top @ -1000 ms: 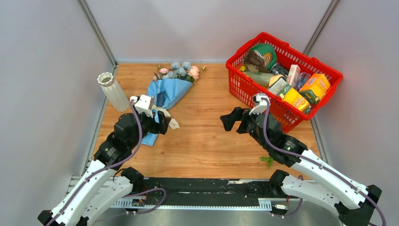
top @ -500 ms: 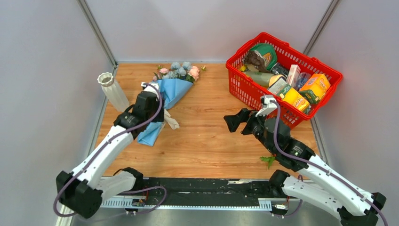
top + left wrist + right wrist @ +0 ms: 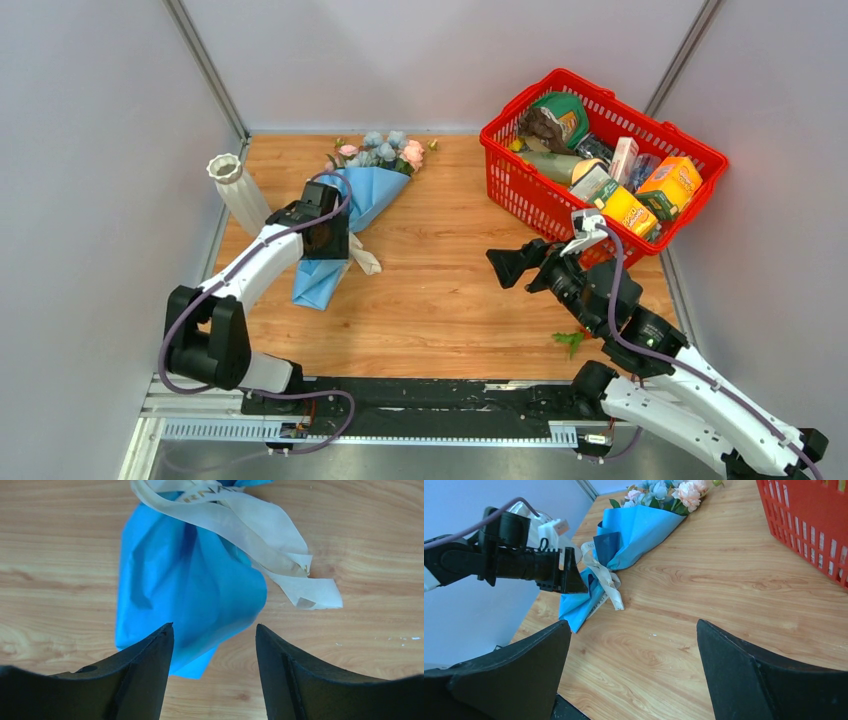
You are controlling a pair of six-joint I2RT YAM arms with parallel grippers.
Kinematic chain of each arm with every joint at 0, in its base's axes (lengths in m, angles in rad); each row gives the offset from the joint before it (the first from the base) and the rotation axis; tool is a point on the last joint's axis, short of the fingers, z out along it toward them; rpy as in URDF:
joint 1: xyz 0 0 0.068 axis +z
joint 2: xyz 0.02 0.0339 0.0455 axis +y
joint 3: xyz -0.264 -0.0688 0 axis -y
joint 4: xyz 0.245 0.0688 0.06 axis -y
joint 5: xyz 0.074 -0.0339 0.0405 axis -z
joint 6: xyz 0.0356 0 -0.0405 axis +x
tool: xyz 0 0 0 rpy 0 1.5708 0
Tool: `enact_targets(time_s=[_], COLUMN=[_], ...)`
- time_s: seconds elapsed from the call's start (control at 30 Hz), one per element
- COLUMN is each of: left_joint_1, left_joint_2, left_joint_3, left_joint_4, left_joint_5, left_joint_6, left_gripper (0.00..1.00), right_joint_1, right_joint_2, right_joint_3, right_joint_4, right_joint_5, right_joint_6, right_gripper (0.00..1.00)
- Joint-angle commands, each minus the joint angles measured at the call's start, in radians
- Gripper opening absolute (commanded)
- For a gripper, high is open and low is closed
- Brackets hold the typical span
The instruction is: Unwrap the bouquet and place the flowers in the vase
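The bouquet [image 3: 350, 205] lies on its side on the far left part of the wooden worktop [image 3: 440, 290]. It is wrapped in its blue paper cone, with the flowers [image 3: 385, 150] pointing at the back wall and the narrow end pointing toward the arms. A cream ribbon [image 3: 260, 535] is tied around the cone's waist, and its loose tails spill onto the wood on the right side. The left tool [image 3: 215, 630] is partly open just over the narrow end of the cone, the left finger over the paper and the right one just beside its right edge. It has hold of nothing, and whether the fingertips touch the wrapping cannot be told. The white ribbed vase [image 3: 238, 192] stands upright just left of the bouquet, near the side wall. The right tool [image 3: 631, 624] hangs above the middle of the worktop, well apart from the bouquet, fully spread and empty. A red basket [image 3: 520, 190] full of groceries sits at the far right, and a small green sprig [image 3: 568, 342] lies near the front edge.
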Motion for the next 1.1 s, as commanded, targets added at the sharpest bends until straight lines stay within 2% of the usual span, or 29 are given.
enact_targets(time_s=[0.0,0.2,0.27,0.37,0.53,0.6,0.83,0.87,0.9,0.93,0.97,1.0,1.07], left_joint_1=[0.002,0.002,0.000,0.000,0.000,-0.007,-0.153,-0.156,-0.158,-0.158,-0.158,-0.158,-0.156], left_joint_2=[0.018,0.044,0.055,0.073,0.052,0.020,-0.113,-0.129,-0.140,-0.166,-0.179,-0.210,-0.244], left_joint_3=[-0.021,-0.052,-0.047,-0.036,-0.084,-0.124,-0.231,-0.233,-0.233,-0.231,-0.215,-0.207,-0.158], left_joint_4=[0.047,0.093,0.110,0.108,0.159,0.199,0.288,0.283,0.280,0.266,0.257,0.227,0.176], left_joint_5=[0.097,0.178,0.216,0.239,0.345,0.443,0.485,0.488,0.492,0.485,0.473,0.433,0.355], left_joint_6=[-0.034,-0.027,-0.025,-0.037,-0.085,-0.122,-0.258,-0.268,-0.280,-0.280,-0.278,-0.269,-0.242], left_gripper=[0.70,0.68,0.61,0.33,0.00,0.00,0.02,0.18,0.28,0.45,0.54,0.63,0.65], right_joint_1=[-0.003,-0.004,-0.004,-0.004,-0.004,-0.003,-0.004,-0.003,-0.004,-0.004,-0.001,0.000,0.014], right_joint_2=[-0.021,-0.031,-0.027,-0.024,-0.017,-0.005,0.103,0.127,0.150,0.173,0.199,0.228,0.281], right_joint_3=[-0.005,-0.016,-0.011,-0.005,-0.008,-0.014,-0.046,-0.054,-0.054,-0.055,-0.055,-0.057,-0.061], right_joint_4=[0.016,0.016,0.014,0.016,0.036,0.045,0.118,0.134,0.143,0.155,0.169,0.192,0.242], right_joint_5=[-0.022,-0.032,-0.050,-0.067,-0.130,-0.145,-0.223,-0.238,-0.249,-0.260,-0.268,-0.277,-0.275], right_joint_6=[-0.048,-0.042,-0.049,-0.053,-0.037,-0.036,0.041,0.055,0.068,0.079,0.091,0.101,0.119], right_gripper=[1.00,1.00,1.00,0.98,0.96,0.94,0.85,0.84,0.82,0.80,0.78,0.77,0.74])
